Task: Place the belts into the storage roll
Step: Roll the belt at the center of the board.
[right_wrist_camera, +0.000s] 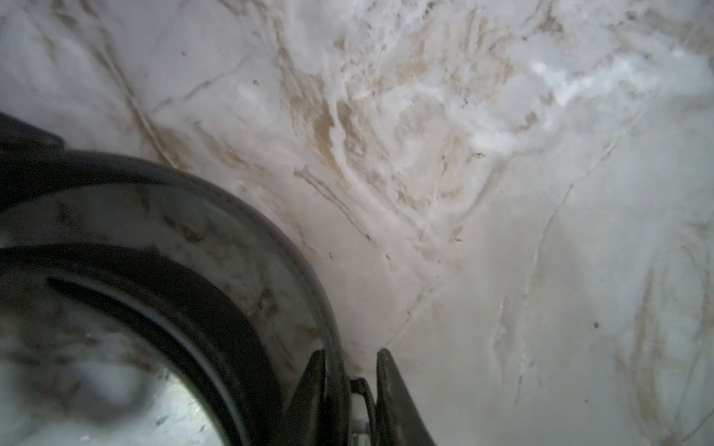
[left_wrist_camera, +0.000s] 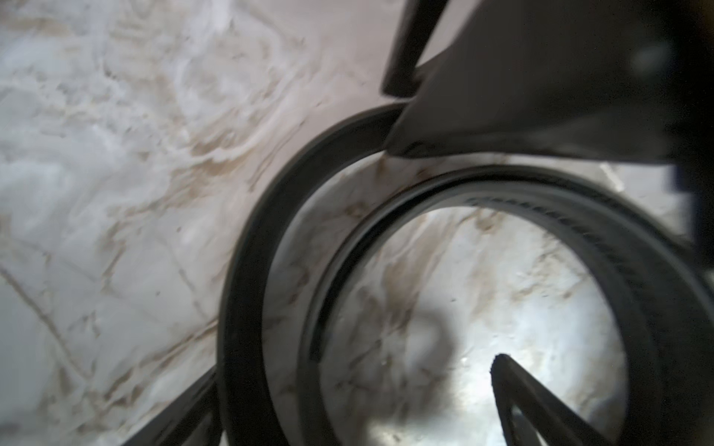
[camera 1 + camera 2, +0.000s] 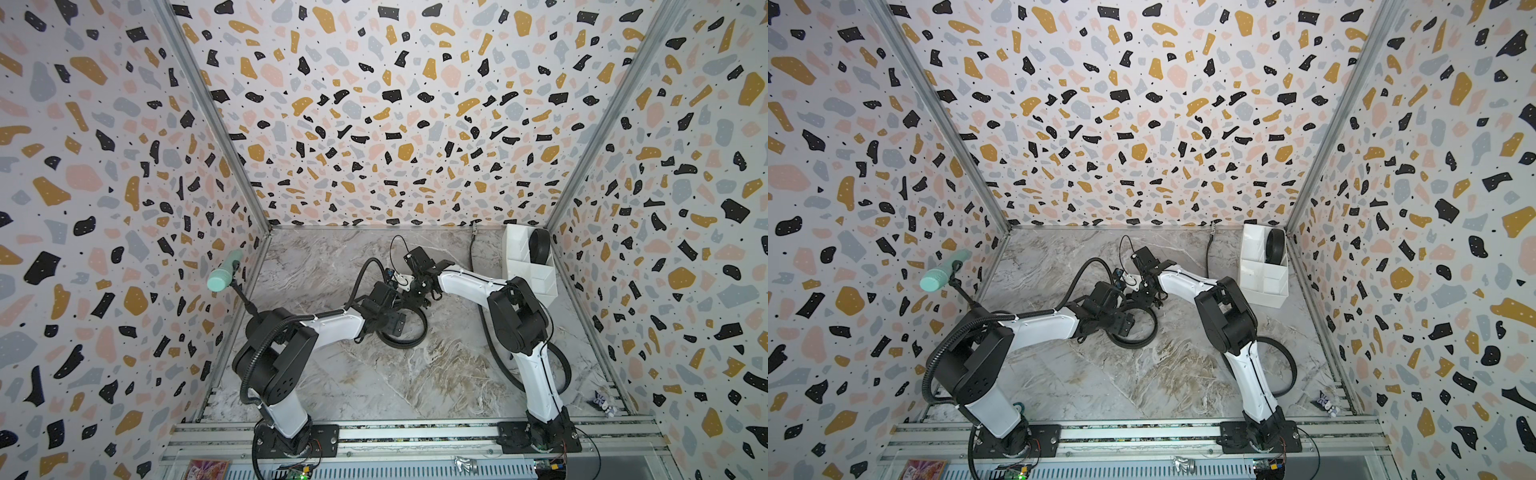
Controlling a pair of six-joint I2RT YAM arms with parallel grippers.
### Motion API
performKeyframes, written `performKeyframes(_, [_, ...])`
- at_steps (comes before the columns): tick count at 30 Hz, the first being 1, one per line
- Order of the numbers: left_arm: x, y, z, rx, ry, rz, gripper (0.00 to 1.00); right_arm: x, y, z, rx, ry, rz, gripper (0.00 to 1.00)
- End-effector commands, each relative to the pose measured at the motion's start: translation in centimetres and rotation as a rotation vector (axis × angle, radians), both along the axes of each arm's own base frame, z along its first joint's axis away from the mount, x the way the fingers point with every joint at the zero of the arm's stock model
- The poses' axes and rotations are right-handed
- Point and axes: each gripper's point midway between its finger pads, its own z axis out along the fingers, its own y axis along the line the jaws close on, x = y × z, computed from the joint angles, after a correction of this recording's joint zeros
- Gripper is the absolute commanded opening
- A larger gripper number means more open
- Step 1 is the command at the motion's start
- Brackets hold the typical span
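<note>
A wide black belt lies coiled mid-table. My left gripper is wide open and straddles the coil's wall. My right gripper has its jaws drawn narrow round the outer strap. One finger lies against the strap and a slim gap shows at the other. A second belt stands rolled in a cell of the white storage roll at the back right. A thin belt with a silver buckle runs from the back wall under the right arm.
A mint-green cylinder on a black stand sits at the left wall. Patterned walls close in three sides. An aluminium rail carries both arm bases at the front. A small figure lies at the front right corner.
</note>
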Motion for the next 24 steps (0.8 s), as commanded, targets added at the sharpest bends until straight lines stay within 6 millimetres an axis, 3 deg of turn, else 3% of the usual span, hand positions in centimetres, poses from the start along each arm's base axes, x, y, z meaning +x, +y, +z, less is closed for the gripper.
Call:
performKeyframes(1, [0.6,-1.1,0.4,-0.018,-0.072,-0.053,1.00,-0.8,-1.2,-0.3,-0.010,0.029,-0.012,0.18])
performKeyframes(9, [1.8,-0.8,0.7,-0.022,-0.203,-0.048,0.99,-1.0,-1.9,-0.5,0.002,0.049,-0.033,0.18])
performKeyframes(15, [2.0,-2.4,1.5,-0.091,-0.271,-0.091,0.99,-1.1,-2.5,-0.9,0.003,0.087,-0.063,0.17])
performKeyframes(24, [2.4,-3.6,0.4,-0.090,-0.281,-0.133,1.00,-1.2,-4.3,-1.9,-0.003,0.152,-0.168,0.11])
